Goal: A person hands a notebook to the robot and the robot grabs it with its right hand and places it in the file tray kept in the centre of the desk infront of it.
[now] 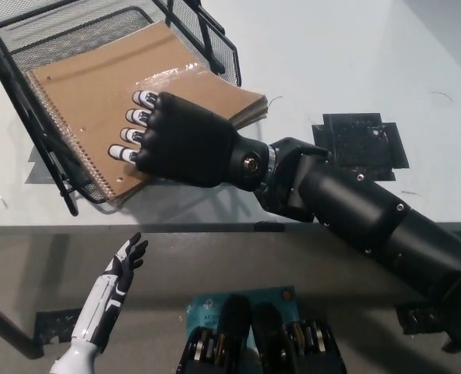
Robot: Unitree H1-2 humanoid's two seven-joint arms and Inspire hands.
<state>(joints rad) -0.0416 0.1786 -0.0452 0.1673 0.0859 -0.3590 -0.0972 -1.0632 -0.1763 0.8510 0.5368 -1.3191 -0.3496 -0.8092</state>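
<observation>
The big white desk point(347, 70) is smooth and flat, and a black patch of tape point(360, 140) is stuck on it near the robot's arm. On the desk sits the file tray point(28, 93), made of black wire mesh with thin bars for walls. The notebook point(98, 93) lies across the tray, tilted, with one corner poking out over the right wall and its near edge hanging over the front rim. It has a plain brown card cover, a bit shiny near the top, and a wire coil down its left side. The black right hand point(180, 140) rests on top of the notebook with its fingers bent down over the cover; it looks like it is holding the book, though the thumb is hidden, so the grip is not sure. The step looks like the putting-down part, nearly done. Next the hand needs to let go and lift away gently, so the book does not slide out. The white left hand point(114, 292) waits low beside the desk, fingers spread, holding nothing.
</observation>
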